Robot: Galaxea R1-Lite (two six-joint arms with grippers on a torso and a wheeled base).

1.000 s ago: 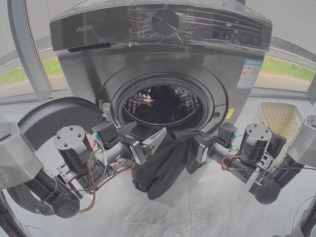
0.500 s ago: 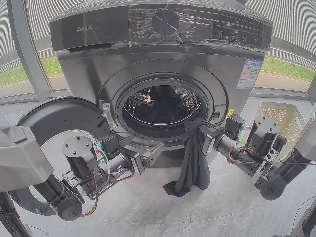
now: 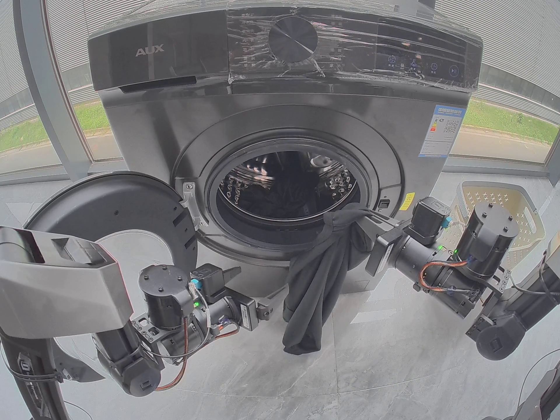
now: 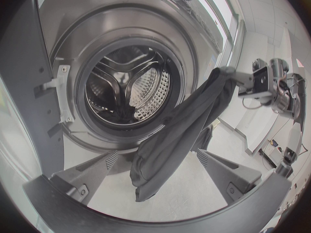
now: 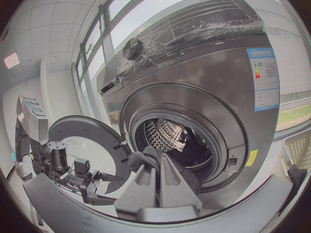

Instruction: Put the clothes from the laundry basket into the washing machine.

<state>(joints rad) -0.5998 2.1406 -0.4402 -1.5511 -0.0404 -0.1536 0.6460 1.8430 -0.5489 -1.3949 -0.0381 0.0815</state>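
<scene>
Low in the foreground, the left gripper [image 3: 256, 290] is held wide apart and empty, just beside the dark garment [image 3: 312, 287]. The garment — soft, light and limp — is pinched at its bunched top by the closed right gripper [image 3: 364, 221] at the lower right rim of the washing machine's drum [image 3: 274, 176]; its long axis hangs straight down, hem toward the floor [image 3: 373, 357]. A second hold lower down is judged useful

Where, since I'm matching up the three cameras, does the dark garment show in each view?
Head view: the dark garment hangs from the right gripper at the rim of the drum opening.
Left wrist view: the garment hangs beside the drum opening, seen between the left gripper and its open fingers.
Right wrist view: the garment is bunched in the shut gripper, before the opening.
Shared landmark: the drum opening.
</scene>
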